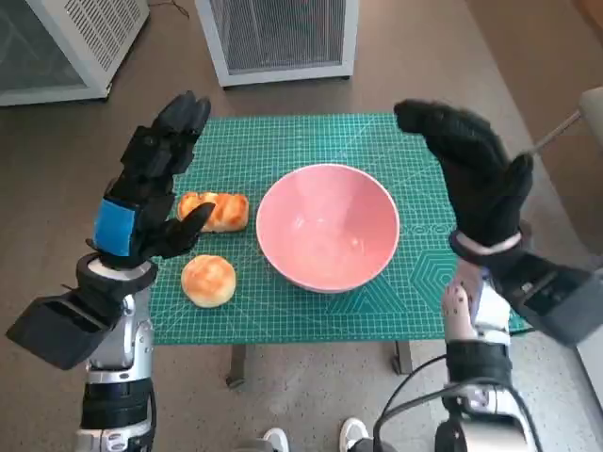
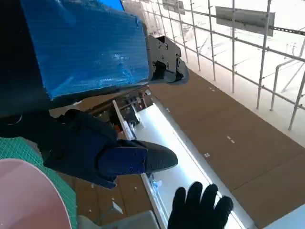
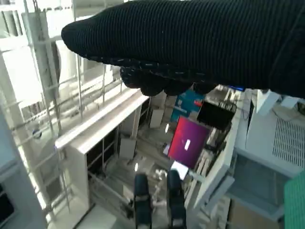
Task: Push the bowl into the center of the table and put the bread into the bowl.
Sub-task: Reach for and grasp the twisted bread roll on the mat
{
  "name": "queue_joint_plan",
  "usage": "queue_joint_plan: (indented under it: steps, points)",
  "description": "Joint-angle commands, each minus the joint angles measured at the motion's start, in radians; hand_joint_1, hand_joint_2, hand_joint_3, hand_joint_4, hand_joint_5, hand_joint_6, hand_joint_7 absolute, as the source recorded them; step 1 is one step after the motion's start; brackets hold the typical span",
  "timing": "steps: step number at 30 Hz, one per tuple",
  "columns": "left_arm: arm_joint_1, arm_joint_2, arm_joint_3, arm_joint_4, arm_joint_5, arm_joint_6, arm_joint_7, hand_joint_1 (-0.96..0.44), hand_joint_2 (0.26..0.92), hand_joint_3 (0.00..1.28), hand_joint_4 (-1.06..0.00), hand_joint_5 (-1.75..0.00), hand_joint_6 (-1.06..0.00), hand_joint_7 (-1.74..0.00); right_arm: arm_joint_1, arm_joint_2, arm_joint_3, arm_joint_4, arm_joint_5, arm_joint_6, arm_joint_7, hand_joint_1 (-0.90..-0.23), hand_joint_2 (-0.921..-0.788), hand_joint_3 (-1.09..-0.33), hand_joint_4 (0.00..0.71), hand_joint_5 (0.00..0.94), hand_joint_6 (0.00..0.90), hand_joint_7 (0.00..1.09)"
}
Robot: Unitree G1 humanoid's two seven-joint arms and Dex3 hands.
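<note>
Head view: bowl (image 1: 328, 226) mid-bench, two bread pieces, one long (image 1: 214, 211) and one round (image 1: 208, 280), left of it. Left hand (image 1: 151, 184), right hand (image 1: 471, 169) raised, fingers spread, empty. Wrist views show mostly room, ceiling. No legible writing.

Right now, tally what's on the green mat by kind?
Bread: 2, a long loaf and a round bun
Bowl: 1, the pink bowl
Total: 3, all on the mat
</note>
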Motion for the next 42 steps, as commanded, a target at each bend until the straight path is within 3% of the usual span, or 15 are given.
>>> queue_joint_plan:
  steps: [1,10,14,16,19,22,25,32,42]
  points:
    - [-0.026,0.006,0.001,0.008,0.003,-0.009,0.002,-0.67,0.921,0.39,-0.25,0.00,-0.23,-0.23,0.043,-0.008,0.018,-0.050,0.015,0.029,0.007,-0.570,-0.921,-0.477,0.369,0.000,0.110,0.66]
    - [-0.046,0.043,0.010,-0.005,0.039,-0.006,0.009,-0.64,0.921,0.30,-0.24,0.00,-0.24,-0.21,0.045,-0.017,0.020,-0.043,0.023,0.022,0.011,-0.558,-0.921,-0.467,0.351,0.000,0.093,0.66]
    - [-0.052,0.155,0.016,-0.023,0.195,0.017,0.025,-0.58,0.909,0.15,-0.17,0.00,-0.20,-0.17,0.046,-0.016,0.023,-0.043,0.019,0.018,0.007,-0.559,-0.921,-0.466,0.352,0.001,0.092,0.66]
    - [-0.041,0.241,0.010,-0.072,0.317,0.104,0.021,-0.53,0.871,0.07,-0.09,0.00,-0.16,-0.12,0.046,-0.017,0.023,-0.041,0.015,0.014,0.006,-0.560,-0.921,-0.467,0.353,0.001,0.091,0.66]
    - [-0.041,0.342,-0.012,-0.176,0.441,0.351,-0.046,-0.41,0.792,0.03,-0.04,0.00,-0.12,-0.09,0.045,-0.021,0.022,-0.037,0.017,0.012,0.008,-0.558,-0.921,-0.472,0.353,0.001,0.091,0.66]
    - [-0.059,0.386,-0.041,-0.254,0.487,0.580,-0.120,-0.08,0.714,0.02,-0.01,0.00,-0.12,-0.07,0.044,-0.023,0.021,-0.037,0.021,0.014,0.010,-0.559,-0.921,-0.478,0.352,0.001,0.091,0.66]
    - [-0.092,0.401,-0.087,-0.285,0.547,0.739,-0.165,0.06,0.701,0.02,0.00,0.00,-0.14,-0.08,0.047,-0.024,0.019,-0.038,0.024,0.014,0.010,-0.558,-0.921,-0.479,0.350,0.000,0.091,0.66]
    - [-0.154,0.404,-0.177,-0.216,0.617,0.835,-0.206,0.09,0.708,0.03,-0.01,0.00,-0.19,-0.08,0.049,-0.021,0.020,-0.040,0.024,0.012,0.005,-0.549,-0.921,-0.479,0.346,0.000,0.082,0.66]
    - [-0.302,0.384,-0.383,-0.035,0.772,0.961,-0.260,0.05,0.711,0.03,-0.03,-0.01,-0.20,-0.05,0.057,-0.017,0.020,-0.044,0.019,0.007,-0.006,-0.550,-0.921,-0.488,0.340,0.000,0.064,0.66]
